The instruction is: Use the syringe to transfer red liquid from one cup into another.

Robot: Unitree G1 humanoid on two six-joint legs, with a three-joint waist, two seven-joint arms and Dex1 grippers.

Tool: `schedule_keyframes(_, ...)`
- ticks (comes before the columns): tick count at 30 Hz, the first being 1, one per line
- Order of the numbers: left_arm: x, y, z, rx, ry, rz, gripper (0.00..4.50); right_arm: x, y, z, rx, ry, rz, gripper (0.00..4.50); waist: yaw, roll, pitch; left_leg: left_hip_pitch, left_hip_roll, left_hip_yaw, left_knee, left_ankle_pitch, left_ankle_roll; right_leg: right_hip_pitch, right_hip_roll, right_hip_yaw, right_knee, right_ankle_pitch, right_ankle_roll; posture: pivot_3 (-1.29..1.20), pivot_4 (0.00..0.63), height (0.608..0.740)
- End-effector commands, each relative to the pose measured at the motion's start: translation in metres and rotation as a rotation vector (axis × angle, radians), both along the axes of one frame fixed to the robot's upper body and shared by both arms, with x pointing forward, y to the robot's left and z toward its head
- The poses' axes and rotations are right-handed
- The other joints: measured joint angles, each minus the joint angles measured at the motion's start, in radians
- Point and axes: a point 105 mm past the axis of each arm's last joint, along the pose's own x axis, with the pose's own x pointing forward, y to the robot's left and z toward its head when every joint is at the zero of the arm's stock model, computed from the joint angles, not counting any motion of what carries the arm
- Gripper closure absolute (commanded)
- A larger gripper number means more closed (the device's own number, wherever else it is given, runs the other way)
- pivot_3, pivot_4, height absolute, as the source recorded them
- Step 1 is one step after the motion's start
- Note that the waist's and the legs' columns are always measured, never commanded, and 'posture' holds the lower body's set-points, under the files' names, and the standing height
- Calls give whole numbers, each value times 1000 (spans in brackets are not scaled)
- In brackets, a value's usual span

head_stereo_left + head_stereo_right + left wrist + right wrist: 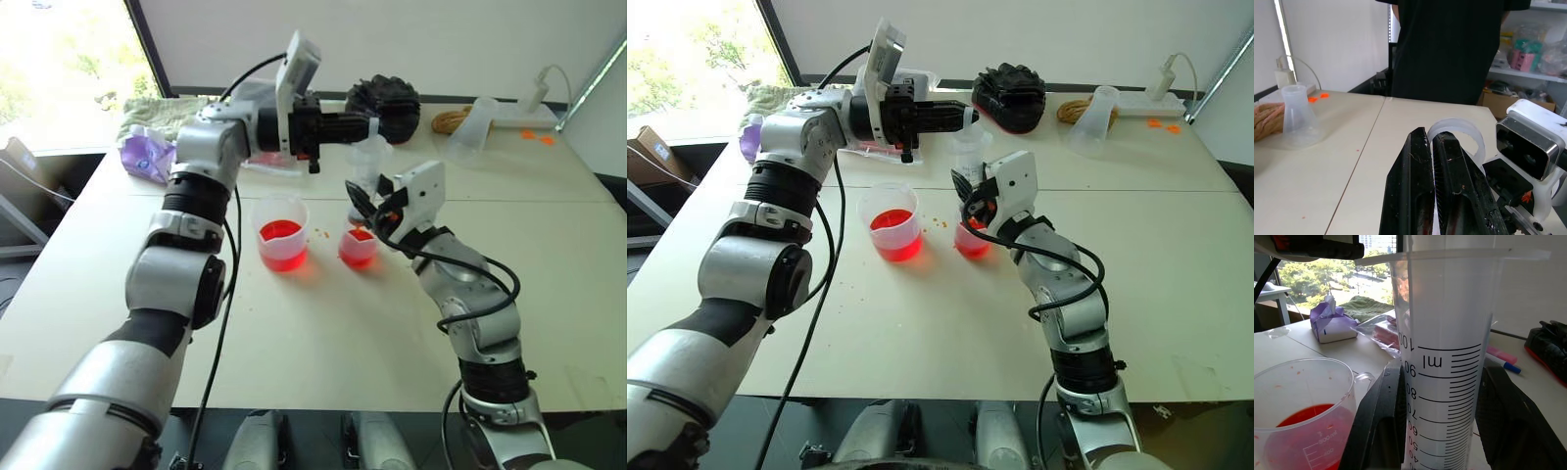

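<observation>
The syringe point(368, 164) stands upright with my right gripper point(370, 204) shut on its graduated barrel point(1442, 357), which looks colourless where it shows. It hangs just over the smaller cup point(358, 247), which holds some red liquid. To its left on the table stands the larger cup point(281, 235), about a third full of red liquid point(1298, 426). My left gripper point(368, 127) reaches in level from the left, shut, its fingertips point(1422, 139) at the white ring of the plunger point(1469, 131) on top of the syringe. Whether they touch the ring I cannot tell.
At the back of the table are an upturned frosted cup point(470, 127), a coil of rope point(451, 119), a black object point(387, 103), a green towel point(162, 113) and a purple tissue pack point(147, 157). A marker pen point(1503, 363) lies behind. A person in black point(1449, 49) stands beyond the table.
</observation>
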Motion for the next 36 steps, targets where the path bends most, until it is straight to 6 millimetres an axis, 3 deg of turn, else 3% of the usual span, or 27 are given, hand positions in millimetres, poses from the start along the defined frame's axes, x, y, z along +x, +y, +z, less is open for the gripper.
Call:
schedule_keyframes(1, -10, -12, -9, 21, 24, -74, 4459, -9, -14, 38, 39, -125, -42, 3200, 0, 0, 0, 0, 0, 0, 0, 0, 0, 0, 0, 0, 0, 0, 0, 0, 150, 740)
schedule_keyframes(14, -10, -15, -14, 10, 51, -71, 4459, -14, -24, 46, 26, -128, -70, 3200, 0, 0, 0, 0, 0, 0, 0, 0, 0, 0, 0, 0, 0, 0, 0, 0, 150, 740)
schedule_keyframes(22, -9, -15, -5, -5, 70, -69, 4459, -13, -19, 42, 27, -120, -62, 3200, 1, 0, 0, 0, 0, 0, 0, 0, 0, 0, 0, 0, 0, 0, 0, 0, 150, 740)
schedule_keyframes(30, -13, -9, -5, 4, 45, -70, 1800, -14, -16, 43, 28, -122, -53, 3200, 0, 0, 0, 0, 0, 0, 0, 0, 0, 0, 0, 0, 0, 0, 0, 0, 150, 740)
schedule_keyframes(36, -11, 2, 4, -25, 24, -39, 1800, -16, -14, 46, 42, -123, -46, 3200, 1, 0, 0, 0, 0, 0, 0, 0, 0, 0, 0, 0, 0, 0, 0, 0, 150, 740)
